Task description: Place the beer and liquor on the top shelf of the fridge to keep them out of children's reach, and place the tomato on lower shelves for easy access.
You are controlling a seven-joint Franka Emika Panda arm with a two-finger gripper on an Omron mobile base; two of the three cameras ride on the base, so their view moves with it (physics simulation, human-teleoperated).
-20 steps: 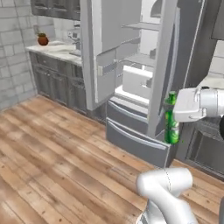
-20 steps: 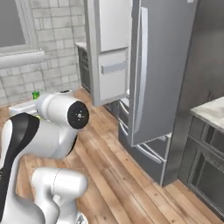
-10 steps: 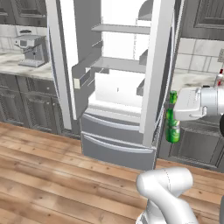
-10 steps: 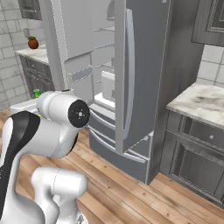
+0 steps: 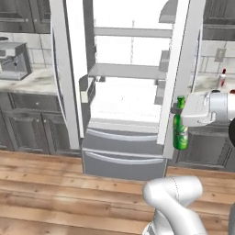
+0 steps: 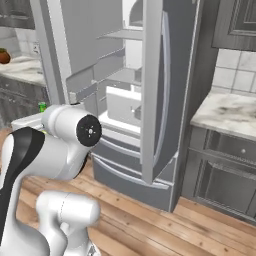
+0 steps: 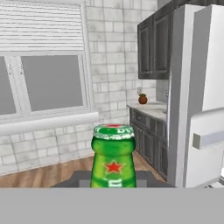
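One bottle in hand: the beer [image 5: 180,131] hangs upright in the gripper [image 5: 176,110], jaws clamped on its neck, just to the right of the fridge [image 5: 133,92] opening and in front of its right door. Hand view shows the beer's green neck and cap close up, red star on the label, with a dark gripper part low behind the bottle.

Both fridge doors stand open. Inside, top shelf [image 5: 132,32] is a flat grey plate high in the compartment; a lower shelf [image 5: 126,71] sits beneath it, and the pale floor of the compartment below that. Two drawer fronts close the bottom of the fridge. Right base view: same interior seen from the side, past the edge of the right door with its long curved handle [image 6: 165,90]; the beer's cap [image 6: 43,106] peeks out just left of the arm.

Liquor [image 5: 223,78] stands upright on the counter [image 5: 209,82] right of the fridge, well apart from the gripper. Tomato [image 6: 4,56] rests on the counter right of the fridge, partly hidden by the arm. Coffee machine [image 5: 13,60] on the left counter
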